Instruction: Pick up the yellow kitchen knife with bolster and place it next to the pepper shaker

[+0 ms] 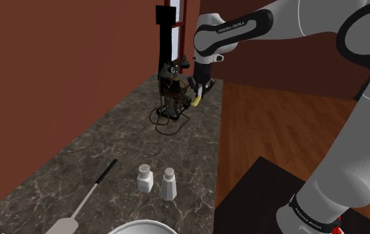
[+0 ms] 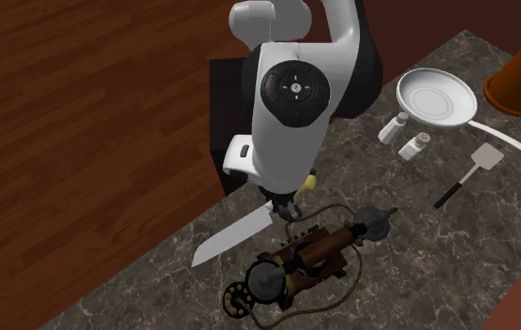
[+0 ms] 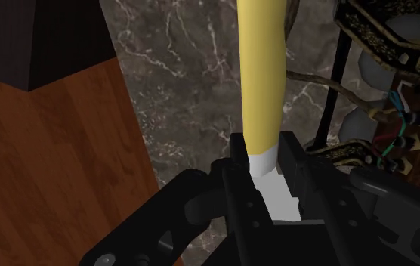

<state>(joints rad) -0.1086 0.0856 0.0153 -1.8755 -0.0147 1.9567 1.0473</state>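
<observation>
Shoulder view first: gripper (image 1: 197,90) sits at the far end of the marble counter (image 1: 110,146), just beside an ornate dark wire-framed gadget (image 1: 172,93), with the yellow knife (image 1: 195,101) showing as a bit of handle under the hand. The shakers (image 1: 145,178) stand side by side at the near end, well apart from the knife, with a spatula (image 1: 87,198) off to that view's left. Can't tell which one's the pepper. Second exterior view: the blade (image 2: 235,234) sticks out sideways from under the hand, close to the gadget's wires. Wrist view: fingers (image 3: 236,155) are clamped on the knife right at the bolster, where yellow meets white. My worry is it's pinched at one spot with a long blade hanging off, so it could swivel in the grip. It could also snag those wires on the swing over, or knock a shaker on the way down.
</observation>
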